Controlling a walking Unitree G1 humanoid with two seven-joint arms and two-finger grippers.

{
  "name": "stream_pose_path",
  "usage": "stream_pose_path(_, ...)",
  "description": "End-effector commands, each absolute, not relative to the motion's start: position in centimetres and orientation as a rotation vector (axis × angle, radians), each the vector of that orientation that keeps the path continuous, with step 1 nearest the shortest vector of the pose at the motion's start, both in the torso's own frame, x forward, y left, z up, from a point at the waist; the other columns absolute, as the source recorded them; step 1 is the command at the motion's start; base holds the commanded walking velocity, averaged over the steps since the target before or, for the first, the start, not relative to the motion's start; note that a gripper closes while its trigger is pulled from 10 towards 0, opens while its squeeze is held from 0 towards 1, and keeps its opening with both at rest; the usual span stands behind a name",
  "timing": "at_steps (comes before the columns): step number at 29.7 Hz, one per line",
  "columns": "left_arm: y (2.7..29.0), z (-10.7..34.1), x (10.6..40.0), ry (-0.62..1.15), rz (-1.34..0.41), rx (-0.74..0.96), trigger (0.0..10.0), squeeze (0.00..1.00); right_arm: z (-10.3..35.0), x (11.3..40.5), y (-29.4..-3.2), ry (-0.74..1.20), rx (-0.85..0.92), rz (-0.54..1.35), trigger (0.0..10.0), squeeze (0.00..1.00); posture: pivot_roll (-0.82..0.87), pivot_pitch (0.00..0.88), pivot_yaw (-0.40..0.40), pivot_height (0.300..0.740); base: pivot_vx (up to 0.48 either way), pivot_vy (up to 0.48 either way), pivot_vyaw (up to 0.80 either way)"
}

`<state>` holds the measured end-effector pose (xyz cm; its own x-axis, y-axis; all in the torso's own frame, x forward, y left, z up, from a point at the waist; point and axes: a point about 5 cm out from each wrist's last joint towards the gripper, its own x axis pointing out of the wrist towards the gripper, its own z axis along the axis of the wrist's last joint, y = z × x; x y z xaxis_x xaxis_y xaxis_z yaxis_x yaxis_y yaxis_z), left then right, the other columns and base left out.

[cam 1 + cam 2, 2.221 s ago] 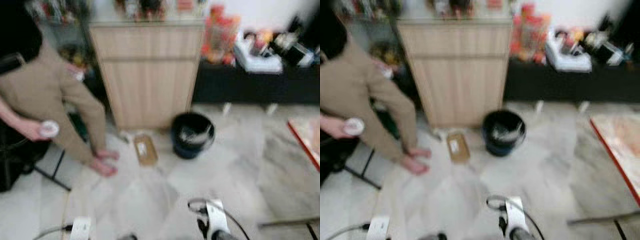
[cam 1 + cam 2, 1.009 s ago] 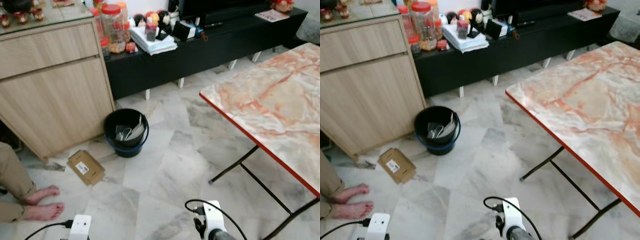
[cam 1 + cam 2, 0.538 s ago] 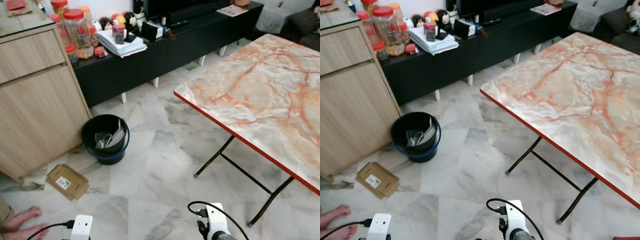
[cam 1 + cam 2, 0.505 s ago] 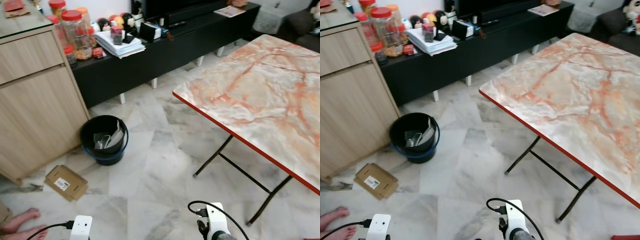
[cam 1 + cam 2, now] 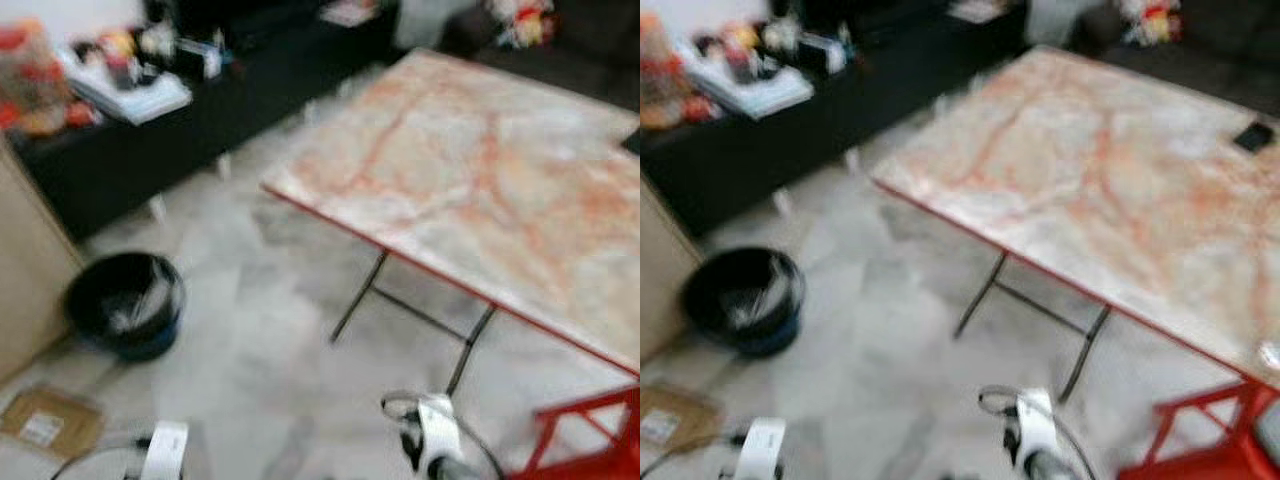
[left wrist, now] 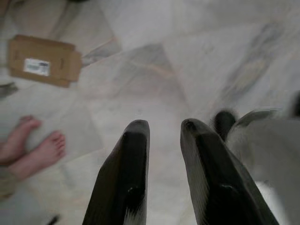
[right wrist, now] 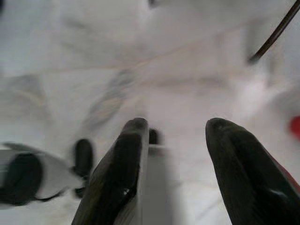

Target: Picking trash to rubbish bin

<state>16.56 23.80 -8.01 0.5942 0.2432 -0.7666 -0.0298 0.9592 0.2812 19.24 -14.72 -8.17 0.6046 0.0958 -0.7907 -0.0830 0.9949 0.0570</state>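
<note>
Blur softens both eye views. Table [image 5: 480, 160], marble-patterned with a red edge, fills the right and far right on thin black folding legs [image 5: 410, 310]. A small dark thing [image 5: 1252, 136] lies on its far right part; what it is cannot be told. A red frame [image 5: 580, 440] shows at the near right corner.

On the left stands the bin [image 5: 125, 305], black and round, with pale scraps inside, on the marble floor [image 5: 260, 340]. Nearer and further left lies a flat cardboard box [image 5: 45, 420] with a white label, well apart from the bin. Behind the bin, a low black unit [image 5: 150, 140] runs along the far wall with papers and blurred coloured things on top.

Both arms hang low at the near edge. The left gripper [image 6: 161, 129] points down at bare floor, its fingers slightly parted with nothing between them. In its wrist view the box [image 6: 42, 61] lies well apart from it, and a person's bare feet [image 6: 33, 147] rest on the floor. The right gripper [image 7: 176, 124] also hangs over the floor, fingers spread wider and holding nothing.
</note>
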Motion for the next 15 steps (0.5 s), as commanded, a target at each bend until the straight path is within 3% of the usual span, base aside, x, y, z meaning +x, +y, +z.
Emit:
stream_pose_path(1,23.39,-8.23,16.35,0.938,0.145,0.252,10.0,0.0,-8.3,18.96,-15.59,0.928,0.011,0.077,10.0,0.0,0.12,0.143,-0.021,0.74,0.0,0.0,-0.79)
stream_pose_path(15,23.37,-8.25,16.31,0.936,0.146,0.247,10.0,0.0,-8.34,18.88,-15.54,0.93,0.012,0.081,10.0,0.0,0.12,0.144,-0.022,0.74,0.0,0.0,-0.79)
